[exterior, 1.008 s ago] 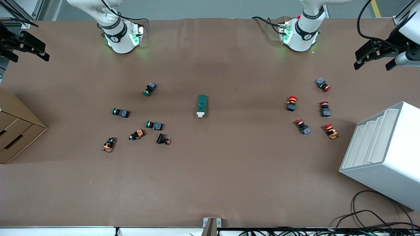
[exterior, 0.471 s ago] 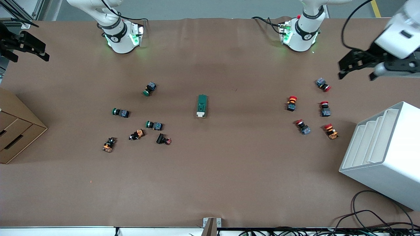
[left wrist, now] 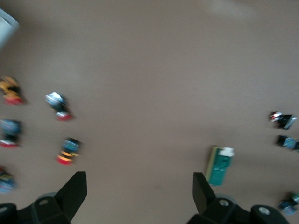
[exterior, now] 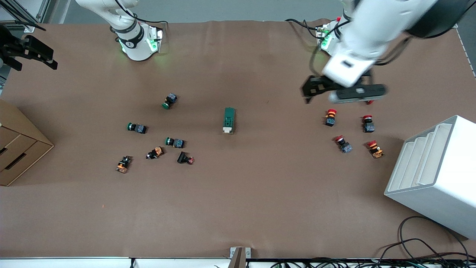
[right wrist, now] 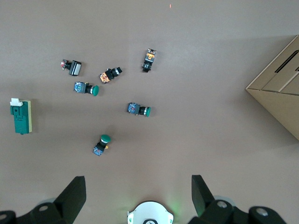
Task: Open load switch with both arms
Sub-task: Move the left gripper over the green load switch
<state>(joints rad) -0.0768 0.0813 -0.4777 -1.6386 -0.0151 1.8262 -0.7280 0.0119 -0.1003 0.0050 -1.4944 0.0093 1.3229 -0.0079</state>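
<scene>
load switch point(exterior: 229, 120) untouched | left tool point(exterior: 308, 89) airborne, seemingly spread | right tool point(exterior: 28, 56) waits

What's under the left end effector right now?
Bare table, near the red-capped buttons. The left end effector is open; its body covers one button. The load switch lies untouched mid-table. The right end effector waits, open.

Setting is a robotics laboratory or test cell, not a domestic space. Evidence: two white arm bases point(exterior: 135, 42) with green status lights are bolted at the top of the frame onto a table point(exterior: 238, 208) covered in plain brown sheet. Loose cables point(exterior: 420, 245) trail at the lower right corner. Aluminium frame profile point(exterior: 22, 13) shows at the upper left. A cardboard box point(exterior: 18, 145) sits at mid left, a white stepped rack point(exterior: 435, 171) at mid right.
</scene>
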